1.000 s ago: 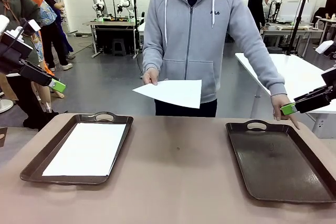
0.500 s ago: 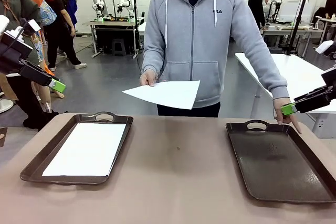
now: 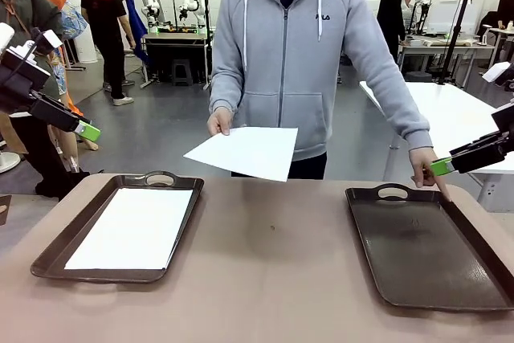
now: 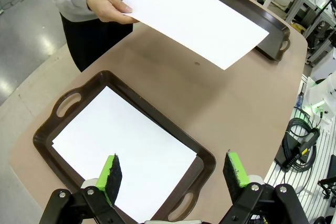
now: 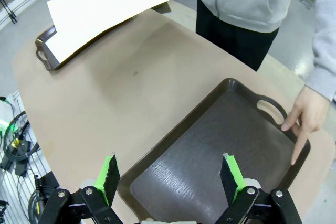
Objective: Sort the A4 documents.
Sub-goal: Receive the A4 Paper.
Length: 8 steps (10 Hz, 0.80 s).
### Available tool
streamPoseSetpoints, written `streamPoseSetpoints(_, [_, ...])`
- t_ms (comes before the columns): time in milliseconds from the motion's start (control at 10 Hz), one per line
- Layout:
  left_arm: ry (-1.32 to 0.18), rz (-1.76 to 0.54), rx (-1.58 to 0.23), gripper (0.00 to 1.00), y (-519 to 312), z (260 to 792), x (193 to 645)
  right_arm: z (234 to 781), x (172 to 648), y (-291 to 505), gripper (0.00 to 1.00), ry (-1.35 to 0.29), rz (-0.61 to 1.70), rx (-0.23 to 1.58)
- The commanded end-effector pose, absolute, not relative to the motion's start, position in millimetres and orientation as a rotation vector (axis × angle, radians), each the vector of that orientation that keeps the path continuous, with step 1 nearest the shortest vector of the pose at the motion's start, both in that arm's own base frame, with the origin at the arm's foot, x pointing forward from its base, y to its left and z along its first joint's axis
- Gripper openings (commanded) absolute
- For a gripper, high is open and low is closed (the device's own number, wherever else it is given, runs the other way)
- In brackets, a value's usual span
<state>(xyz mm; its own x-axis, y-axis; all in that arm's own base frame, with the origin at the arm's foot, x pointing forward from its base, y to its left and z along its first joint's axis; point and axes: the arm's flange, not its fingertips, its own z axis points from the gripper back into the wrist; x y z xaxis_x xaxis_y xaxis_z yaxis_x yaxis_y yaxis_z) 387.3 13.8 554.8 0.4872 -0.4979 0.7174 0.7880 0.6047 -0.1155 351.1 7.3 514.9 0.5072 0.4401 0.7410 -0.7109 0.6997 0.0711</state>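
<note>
**A:** Where are the A4 documents?

**B:** One white sheet [image 3: 245,151] is held flat in the air at centre frame of the front view, above the far edge of the table [image 3: 273,279]. The person's hand [image 3: 219,122] pinches its upper left corner. A second sheet [image 3: 130,228] lies flat inside the brown tray [image 3: 56,251] at lower left, covering most of its floor.

**A:** And the right side of the picture?

**B:** Another brown tray [image 3: 426,242] sits at lower right, with a bare floor. The person's other hand [image 3: 424,168] rests its fingertips on that tray's far right rim, beside the handle.

**A:** What are the pincers doing?

**B:** The left gripper [image 4: 173,174] hangs over the near end of the tray with the sheet; in its wrist view the green pads stand wide apart with nothing between them. In the front view it sits at the left edge, high off the table. The right gripper [image 5: 168,179] is likewise spread wide and grips nothing, above the near corner of the bare tray. In the front view it is at the right edge, just beside the person's hand.
</note>
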Motion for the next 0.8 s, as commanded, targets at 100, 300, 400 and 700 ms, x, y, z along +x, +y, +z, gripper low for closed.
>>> streamPoseSetpoints(100, [-0.695, -0.822, -0.459, 1.00, 14, 554, 386, 513, 352, 7, 1.00, -0.765, 0.720, 0.413])
streamPoseSetpoints(300, [-0.695, -0.822, -0.459, 1.00, 14, 554, 386, 513, 352, 7, 1.00, -0.765, 0.720, 0.413])
streamPoseSetpoints(400, [-0.695, -0.822, -0.459, 1.00, 14, 554, 386, 515, 351, 7, 1.00, -0.764, 0.716, 0.394])
streamPoseSetpoints(700, [-0.695, -0.822, -0.459, 1.00, 14, 554, 386, 488, 402, 32, 1.00, -0.540, 0.547, 0.718])
